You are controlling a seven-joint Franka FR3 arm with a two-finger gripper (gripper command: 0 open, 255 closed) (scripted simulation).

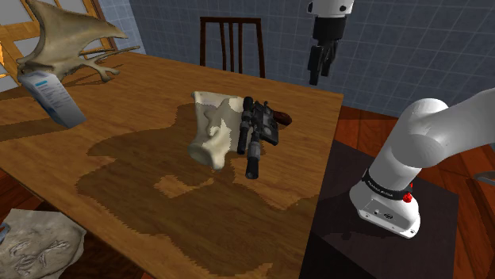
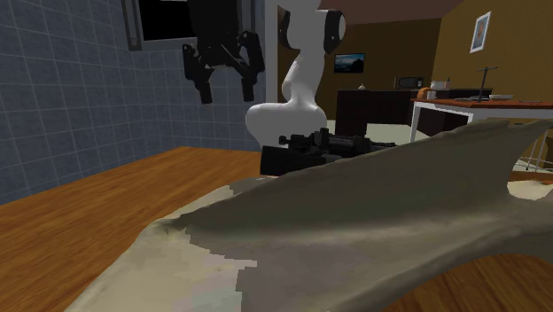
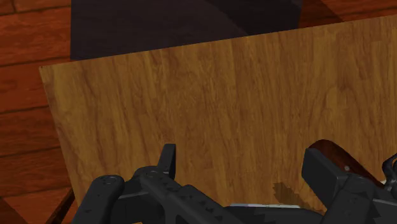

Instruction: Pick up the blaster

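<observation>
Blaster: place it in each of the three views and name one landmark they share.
Shoulder view: the black blaster lies mid-table, beside a cream bone-like piece.
Second exterior view: the blaster sits at centre, behind the big beige shape and in front of the white arm.
Wrist view: cannot tell it apart from the black parts of the gripper.
Shared landmark: the wooden table.
</observation>
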